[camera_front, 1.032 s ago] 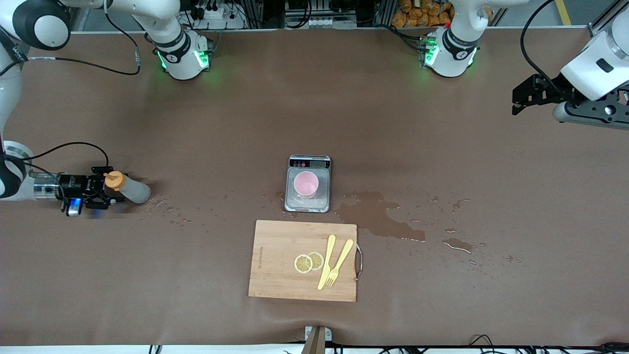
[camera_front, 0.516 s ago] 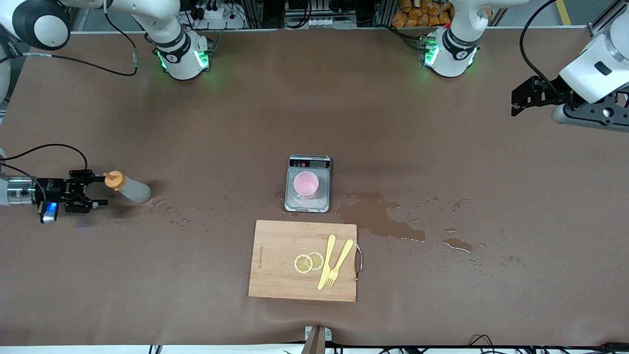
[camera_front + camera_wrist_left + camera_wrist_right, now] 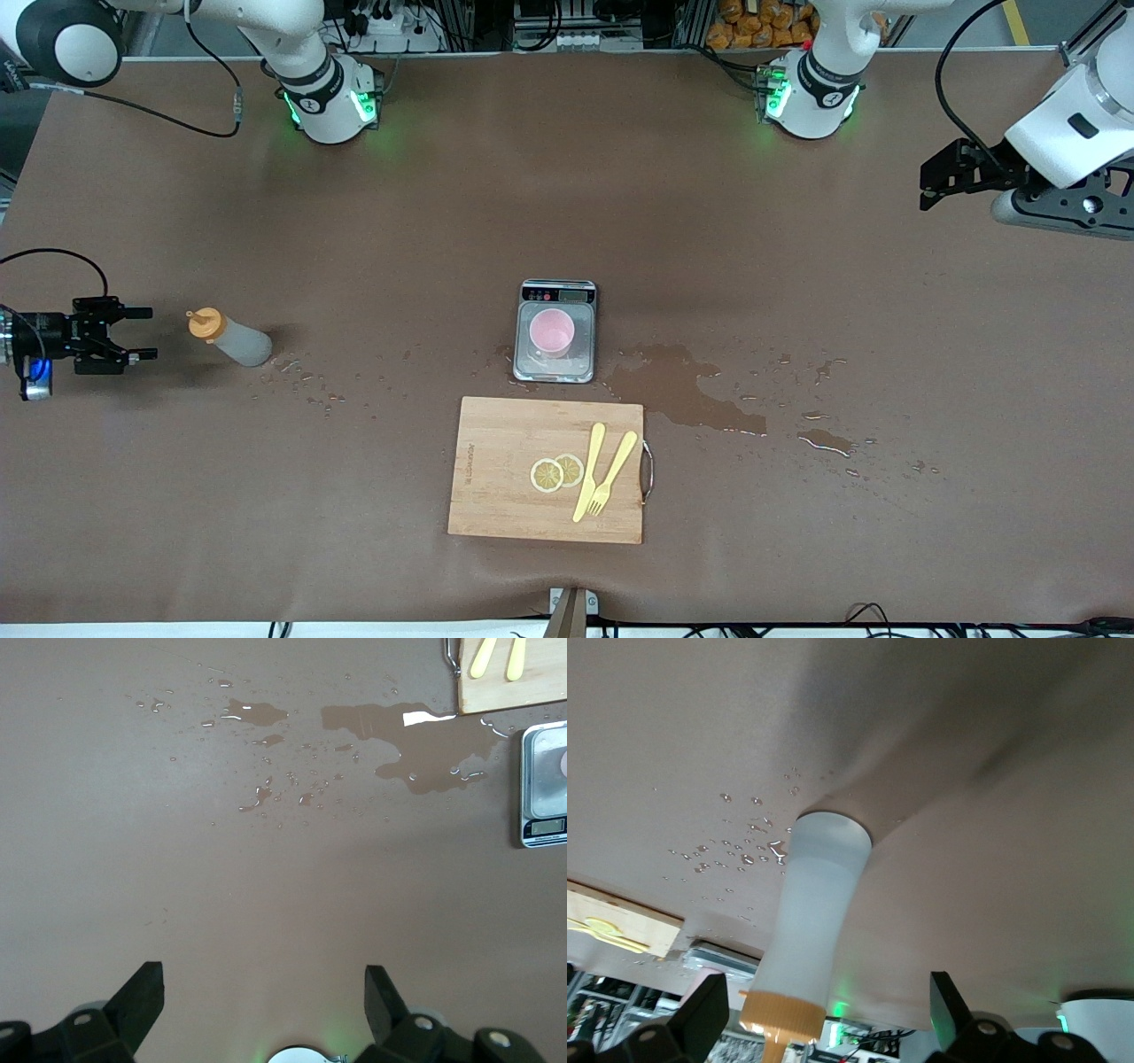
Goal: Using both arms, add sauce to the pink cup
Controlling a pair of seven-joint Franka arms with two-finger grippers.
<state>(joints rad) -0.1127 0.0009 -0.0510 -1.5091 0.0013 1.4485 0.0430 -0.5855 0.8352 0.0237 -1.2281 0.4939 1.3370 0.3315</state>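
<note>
Pouring apparently done: translucent greyish squeeze bottle with orange cap point(image 3: 227, 337) stands released at frame's middle left beside the right gripper point(image 3: 133, 334), fingers spread and empty; the left gripper point(image 3: 927, 182) waits upper right, fingers likewise apart, pale pink plastic cup point(image 3: 551, 334) centred on the scale point(image 3: 555, 299).

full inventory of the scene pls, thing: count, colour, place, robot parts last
sauce bottle: 1, greyish with orange cap, standing on the table toward the right arm's end
pink cup: 1, pale pink, on the scale
scale: 1, grey, mid table, farther from the front camera than the cutting board
cutting board: 1, light wood, nearest the front camera
citrus slices: 2, yellow, on the board
fork: 1, yellow, on the board
knife: 1, yellow, beside the fork
spilled liquid: puddle and droplets, clear, beside the scale
right gripper: 1, black, open, beside the bottle, apart from it
left gripper: 1, black, open, waits over the left arm's end
</note>
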